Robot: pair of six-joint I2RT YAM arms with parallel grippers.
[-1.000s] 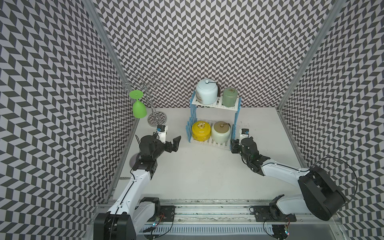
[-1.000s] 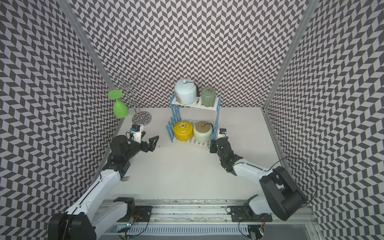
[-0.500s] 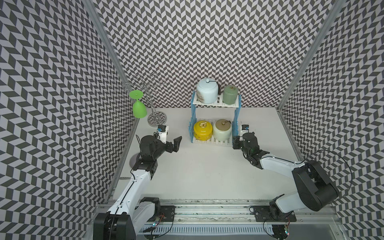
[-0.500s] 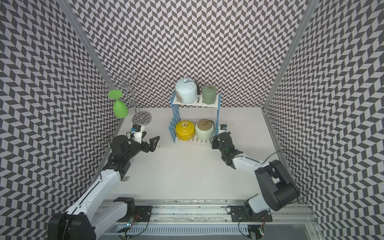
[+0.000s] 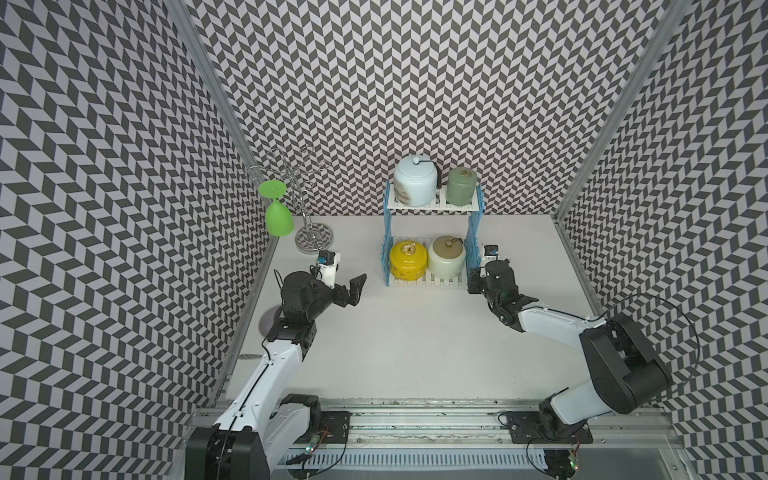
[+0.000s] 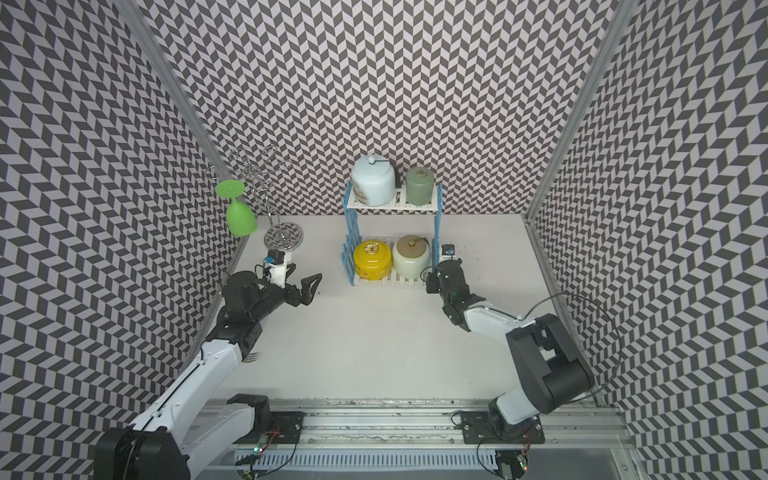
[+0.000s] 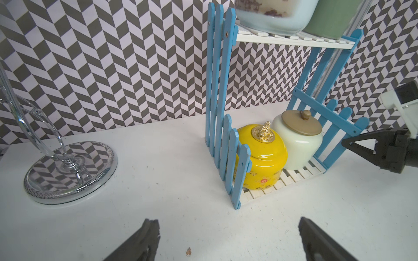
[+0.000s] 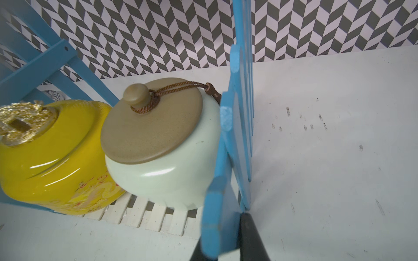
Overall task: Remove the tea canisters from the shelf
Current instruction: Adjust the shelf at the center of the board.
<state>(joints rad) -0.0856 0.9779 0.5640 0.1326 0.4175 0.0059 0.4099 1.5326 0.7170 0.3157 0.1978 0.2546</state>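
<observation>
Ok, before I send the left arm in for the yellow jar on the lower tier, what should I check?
1. Right gripper clamped on the two-tier white-slatted shelf with blue picket sides: ok, a right-side picket sits between its shut jaws.
2. Left gripper open and empty: ok.
3. Glossy yellow round ceramic jar upright, lid on: ok.
4. Lower tier's front open: ok; low side pickets bar a sideways approach.
5. Gap between it and the cream jar with tan lid: cannot tell, they look touching.
6. Pale blue tasselled jar and sage green jar upright above: ok.
</observation>
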